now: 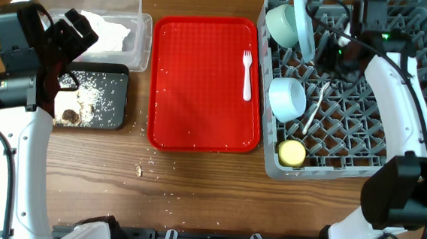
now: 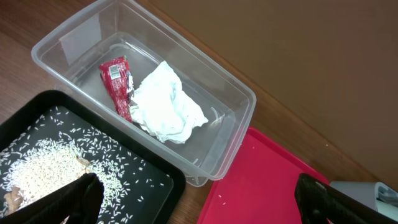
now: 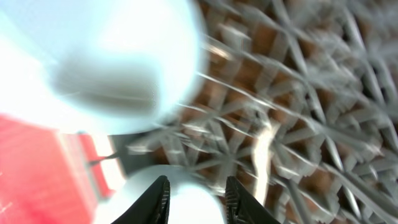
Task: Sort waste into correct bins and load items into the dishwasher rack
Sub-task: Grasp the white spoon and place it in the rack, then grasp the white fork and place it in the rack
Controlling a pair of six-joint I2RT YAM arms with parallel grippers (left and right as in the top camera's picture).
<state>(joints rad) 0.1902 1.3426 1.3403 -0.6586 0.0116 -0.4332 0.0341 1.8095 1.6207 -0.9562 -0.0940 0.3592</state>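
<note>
The grey dishwasher rack [image 1: 391, 158] holds a mint bowl [image 1: 282, 22] leaning by the pale blue plate [image 1: 304, 24], a second bowl [image 1: 287, 97], a white spoon [image 1: 316, 108] and the yellow cup [image 1: 292, 152]. Over the rack's upper middle hangs my right gripper [image 1: 332, 54]; the right wrist view is blurred and shows it [image 3: 196, 199] open, empty, above the rack. A white fork [image 1: 247, 75] lies on the red tray [image 1: 200, 96]. My left gripper [image 2: 202, 202] is wide open and empty. The clear tub [image 2: 239, 99] holds the red wrapper [image 2: 116, 78] and white napkin [image 2: 168, 102].
The black tray [image 1: 115, 73] in front of the tub carries rice crumbs [image 2: 43, 165] and brown scraps [image 1: 69, 114]. A few crumbs [image 1: 140, 170] lie on the wooden table near the red tray's front corner. The rack fills the right side.
</note>
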